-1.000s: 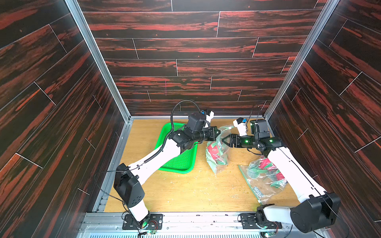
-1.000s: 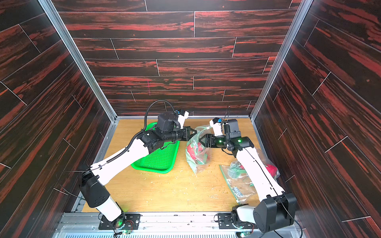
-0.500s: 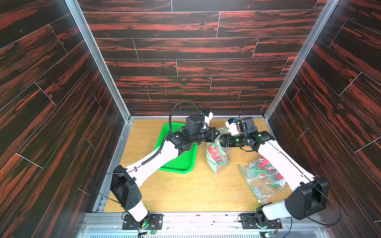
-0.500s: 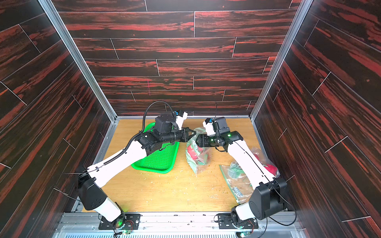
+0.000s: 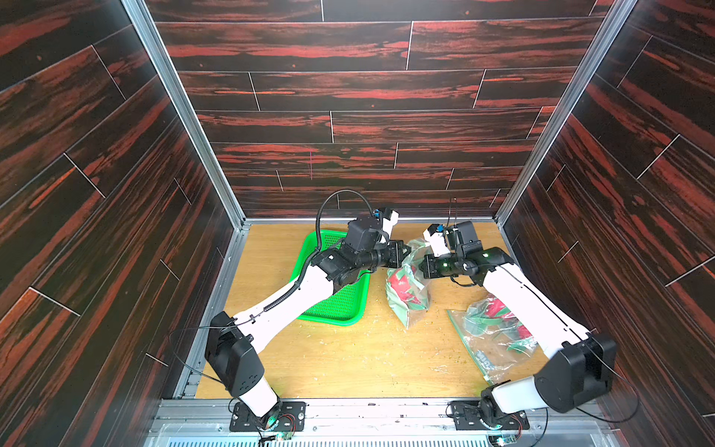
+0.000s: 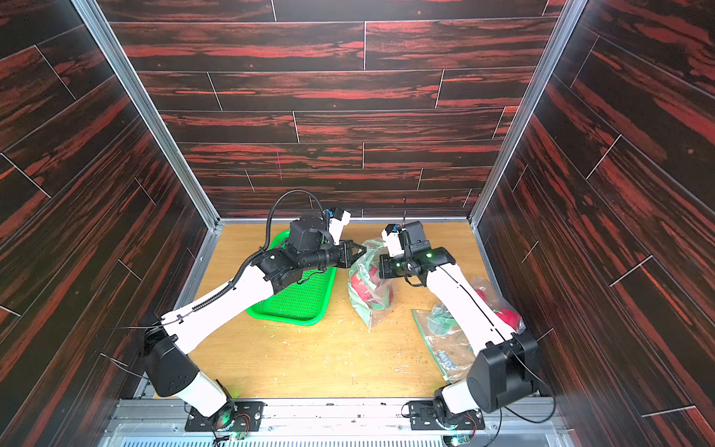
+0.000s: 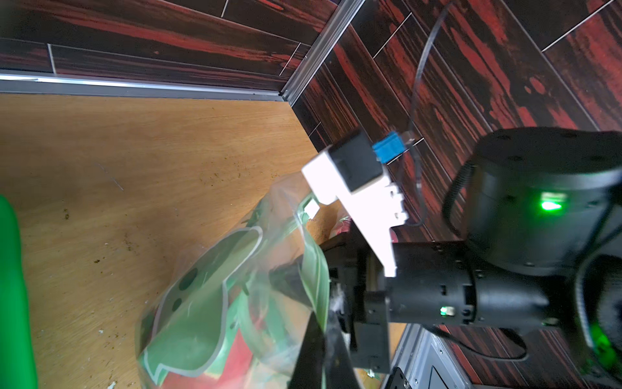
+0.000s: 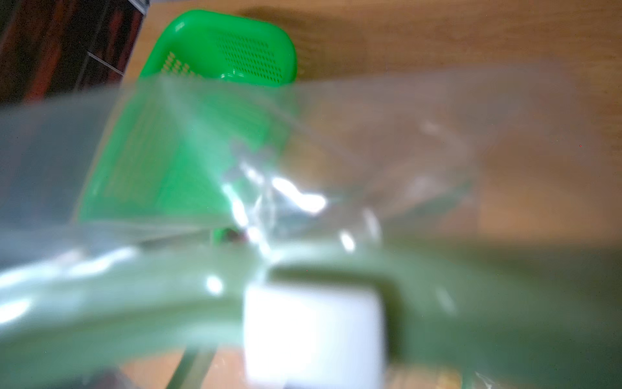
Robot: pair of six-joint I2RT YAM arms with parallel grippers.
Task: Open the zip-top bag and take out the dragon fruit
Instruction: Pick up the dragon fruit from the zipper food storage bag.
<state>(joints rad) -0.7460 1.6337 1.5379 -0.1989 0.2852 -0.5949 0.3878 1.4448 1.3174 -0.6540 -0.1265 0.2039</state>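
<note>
At mid-tabletop (image 5: 348,367), both top views: one zip-top bag (image 5: 408,298) (image 6: 371,294), mouth uppermost, long axis sloping from the mouth down toward the front edge. The left claw (image 5: 406,251) is closed on its left lip. The right claw (image 5: 419,267) is closed on the right lip, equally near. The dragon fruit (image 5: 402,284) sits inside, just below both claws, its own axis unclear.

Left wrist view: right claw (image 7: 291,279) dark behind the plastic, fruit (image 7: 242,347) beneath.

Right wrist view: blurred zip band (image 8: 134,303) and white slider (image 8: 313,336), very close.

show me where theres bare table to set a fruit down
Widest bare table lies in front, bordered by the basket, the lying bag and the arm bases. Crowded: left gripper and right gripper at the held bag.
</note>
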